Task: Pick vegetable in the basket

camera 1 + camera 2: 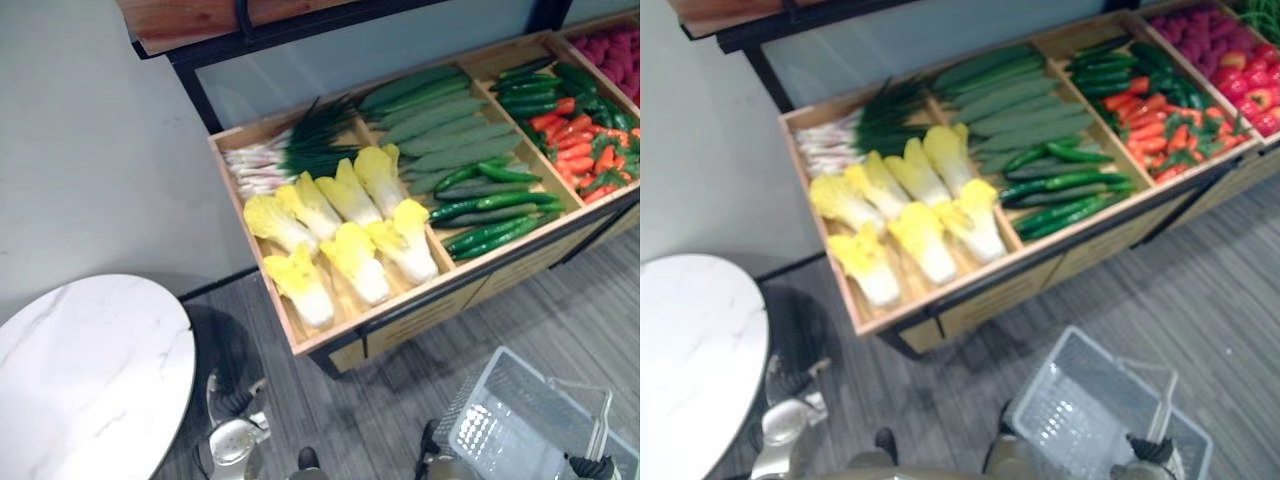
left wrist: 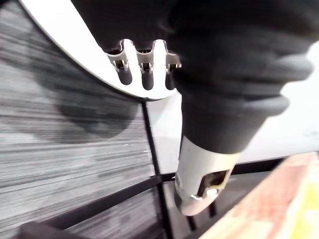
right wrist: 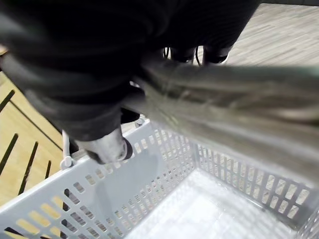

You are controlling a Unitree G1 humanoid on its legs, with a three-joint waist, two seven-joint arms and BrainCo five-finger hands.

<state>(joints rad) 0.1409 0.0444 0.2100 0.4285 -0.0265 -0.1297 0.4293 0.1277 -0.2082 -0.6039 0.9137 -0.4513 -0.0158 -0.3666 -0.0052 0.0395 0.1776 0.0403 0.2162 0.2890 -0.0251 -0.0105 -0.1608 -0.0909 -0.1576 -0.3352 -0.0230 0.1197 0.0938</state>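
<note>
Down at a produce stand, the robot's right hand [image 3: 107,144] grips the handle [image 3: 239,109] of a grey mesh basket [image 1: 510,420], fingers curled over the bar, the basket hanging just in front of the wooden crate [image 1: 400,305]. The vegetables lie in the crate's compartments: yellow napa cabbages [image 1: 350,240] at the near left with scallions [image 1: 290,150] behind them, long green gourds [image 1: 430,120] and dark cucumbers [image 1: 490,210] in the middle, carrots [image 1: 580,150] further right. The left hand [image 1: 232,440] moves beside a round white table [image 1: 90,370], fingers spread wide and holding nothing.
</note>
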